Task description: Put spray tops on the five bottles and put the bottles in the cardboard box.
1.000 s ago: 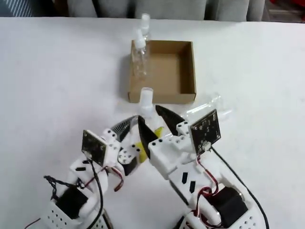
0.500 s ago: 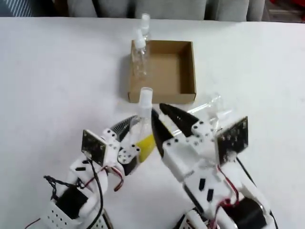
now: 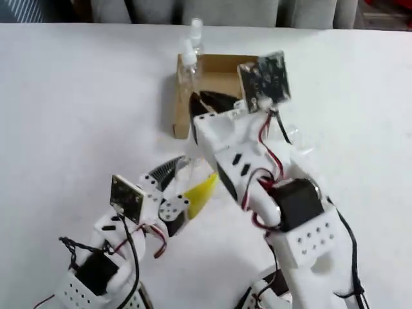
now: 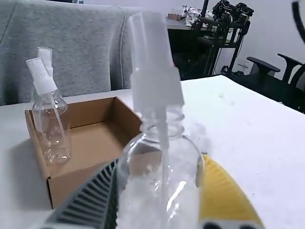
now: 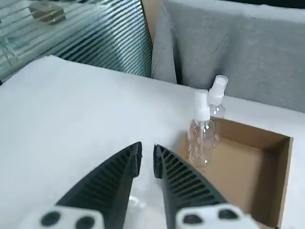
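Your left gripper point(image 4: 159, 193) is clamped on a clear bottle point(image 4: 159, 162), grey finger on one side and yellow on the other, holding it upright just in front of the cardboard box point(image 4: 76, 183). A spray top point(image 4: 155, 71) sits in the bottle's neck, but the screw threads show bare beneath its collar, so I judge the capping step on this bottle unfinished.

Your right gripper point(image 5: 146, 145) hangs over the box's near left corner. Its fingers are drawn almost together with a slim gap between them, and they hold nothing.

One capped bottle point(image 4: 52, 129) stands inside the box against its left wall. Another capped one point(image 3: 195, 29) stands on the table just beyond the box, so most of the packing is left to do.

The next move likely calls for seating this top. Bring the right gripper back above it, spread the fingers, then press or twist the collar down while the left holds firm. Keep the bottle vertical, or the top may go on crooked.
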`<state>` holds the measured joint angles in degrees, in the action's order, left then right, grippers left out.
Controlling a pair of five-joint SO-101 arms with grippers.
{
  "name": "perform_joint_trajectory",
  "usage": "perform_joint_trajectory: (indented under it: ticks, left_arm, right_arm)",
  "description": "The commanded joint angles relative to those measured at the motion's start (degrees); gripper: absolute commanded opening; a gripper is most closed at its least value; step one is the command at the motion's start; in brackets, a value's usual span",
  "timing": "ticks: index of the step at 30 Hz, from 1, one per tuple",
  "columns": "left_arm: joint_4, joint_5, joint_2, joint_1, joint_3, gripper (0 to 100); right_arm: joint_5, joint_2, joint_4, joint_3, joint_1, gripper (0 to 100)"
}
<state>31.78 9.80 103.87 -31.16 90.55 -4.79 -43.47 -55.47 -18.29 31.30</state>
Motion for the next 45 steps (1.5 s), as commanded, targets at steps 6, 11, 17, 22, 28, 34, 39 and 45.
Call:
perform_joint_trajectory:
  ticks: [6,11,17,22,28,34,39,45]
  left_arm:
    - [-2.20,-0.70,1.01,0.66,-0.70,2]
    - [-2.20,-0.70,1.01,0.66,-0.70,2]
    - [-2.11,-0.70,1.01,0.66,-0.70,2]
    - [-2.02,-0.70,1.01,0.66,-0.70,2]
    - [-2.11,-0.70,1.01,0.66,-0.70,2]
    - [-2.29,-0.70,1.01,0.75,-0.70,2]
    - [-5.19,-0.09,0.66,5.05,-1.49,2]
    - [-10.99,4.22,0.66,11.12,-2.20,2]
  right_arm:
    - [0.62,-2.95,-9.45,3.60,-0.13,1.5]
    - [0.62,-4.97,-14.20,3.60,3.65,1.5]
    - [0.62,-5.67,-9.45,3.52,4.35,1.5]
    - [0.53,-6.20,-8.66,3.52,2.59,1.5]
    - [0.35,-6.29,-10.33,3.69,0.66,1.5]
    - [0.62,-11.91,-14.55,3.60,0.75,1.5]
    - [0.62,-18.42,-22.81,3.43,0.48,1.5]
    - [0.18,-22.46,-30.02,-7.56,1.19,1.5]
